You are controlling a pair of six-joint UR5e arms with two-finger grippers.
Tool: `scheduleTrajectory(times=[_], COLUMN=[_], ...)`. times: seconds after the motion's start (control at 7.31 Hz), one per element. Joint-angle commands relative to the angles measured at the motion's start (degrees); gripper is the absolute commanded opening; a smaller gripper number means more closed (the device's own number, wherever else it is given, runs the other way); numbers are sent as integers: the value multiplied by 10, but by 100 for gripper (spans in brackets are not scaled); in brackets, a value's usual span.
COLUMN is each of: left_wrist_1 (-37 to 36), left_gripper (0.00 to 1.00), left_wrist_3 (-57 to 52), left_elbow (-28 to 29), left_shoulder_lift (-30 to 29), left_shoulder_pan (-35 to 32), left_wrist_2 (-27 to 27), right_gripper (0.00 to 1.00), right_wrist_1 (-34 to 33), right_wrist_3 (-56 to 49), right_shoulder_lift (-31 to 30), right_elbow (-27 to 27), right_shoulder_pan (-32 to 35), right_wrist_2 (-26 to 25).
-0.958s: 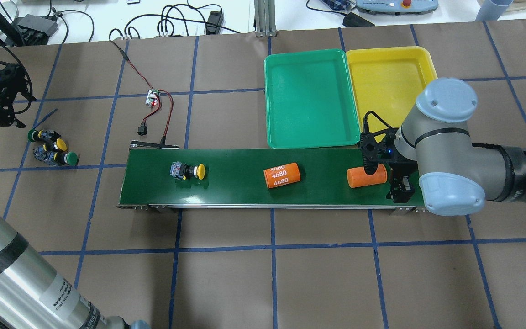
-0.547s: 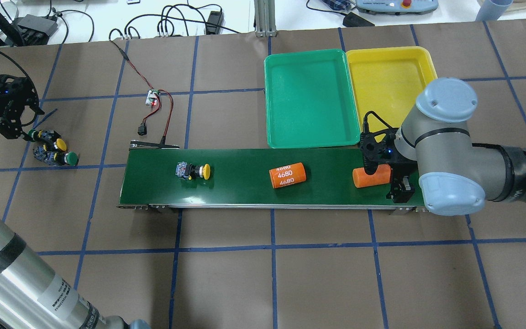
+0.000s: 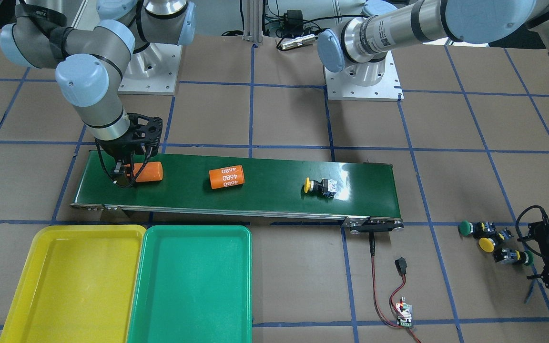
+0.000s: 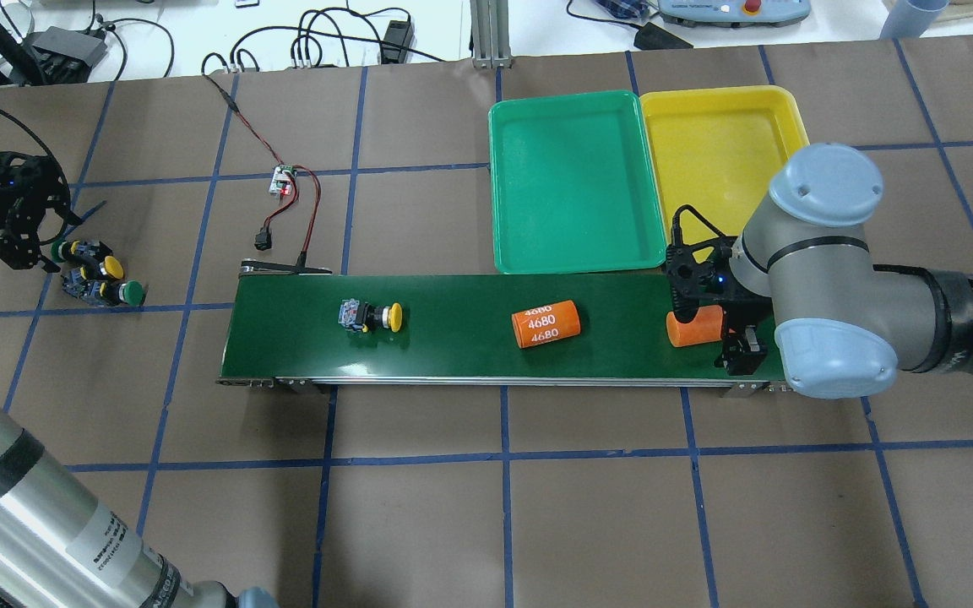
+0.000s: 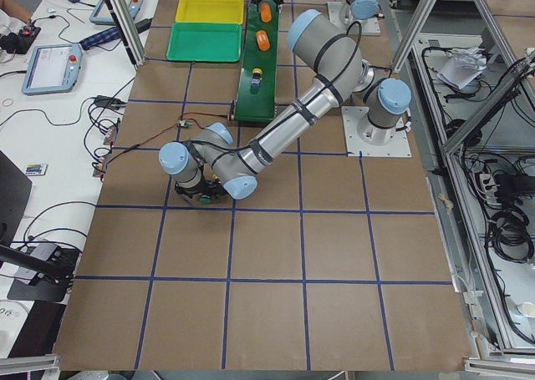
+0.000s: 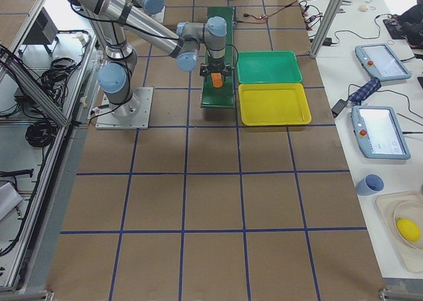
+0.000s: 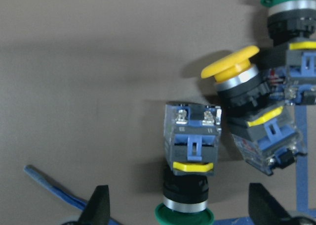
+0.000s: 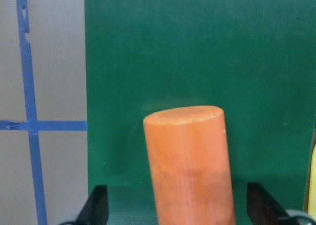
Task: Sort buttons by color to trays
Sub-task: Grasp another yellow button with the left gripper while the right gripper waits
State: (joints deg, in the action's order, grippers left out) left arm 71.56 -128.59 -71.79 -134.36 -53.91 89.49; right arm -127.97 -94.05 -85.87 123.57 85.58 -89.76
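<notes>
One yellow button (image 4: 377, 317) (image 3: 320, 186) lies on its side on the dark-green conveyor belt (image 4: 453, 355). Three more buttons huddle on the table at the far left: a green one (image 4: 60, 250), a yellow one (image 4: 112, 268) and a green one (image 4: 133, 293). My left gripper (image 4: 26, 249) (image 7: 180, 207) hangs open just over that group, and the nearest green button (image 7: 190, 156) lies between its fingers. My right gripper (image 4: 719, 325) (image 8: 177, 207) is open at the belt's right end and straddles a plain orange cylinder (image 8: 190, 160). The green tray (image 4: 575, 181) and the yellow tray (image 4: 723, 143) hold nothing.
A second orange cylinder marked 4680 (image 4: 546, 323) lies mid-belt. A small circuit board with red and black wires (image 4: 284, 181) sits behind the belt's left end. Blue tape lines grid the brown table. The right arm's wrist (image 4: 828, 270) overhangs the yellow tray's near corner.
The belt has carried the yellow button and both cylinders to the right, the plain one further in between the right gripper's fingers. The left gripper has come down toward the group of buttons.
</notes>
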Motion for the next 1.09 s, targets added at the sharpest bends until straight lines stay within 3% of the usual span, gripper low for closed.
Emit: scheduleTrajectory(times=[0.0,0.27,0.82,0.96], left_wrist_1=[-7,-23,-3,59], left_gripper=[75,1,0,0], left_wrist_3=[-14,-31,-22,19], left_elbow=[-6,-16,-4,-9], left_shoulder_lift=[-2,1,41,73], left_shoulder_pan=[0,4,3,-7], left_wrist_2=[-4,-23,-31,-32], right_gripper=[100,100,100,100], right_wrist_1=[0,0,1,1], right_wrist_3=[0,0,0,0], right_shoulder_lift=[0,0,0,0], right_elbow=[0,0,1,1], right_shoulder_pan=[0,0,0,0], right_wrist_2=[0,0,0,0])
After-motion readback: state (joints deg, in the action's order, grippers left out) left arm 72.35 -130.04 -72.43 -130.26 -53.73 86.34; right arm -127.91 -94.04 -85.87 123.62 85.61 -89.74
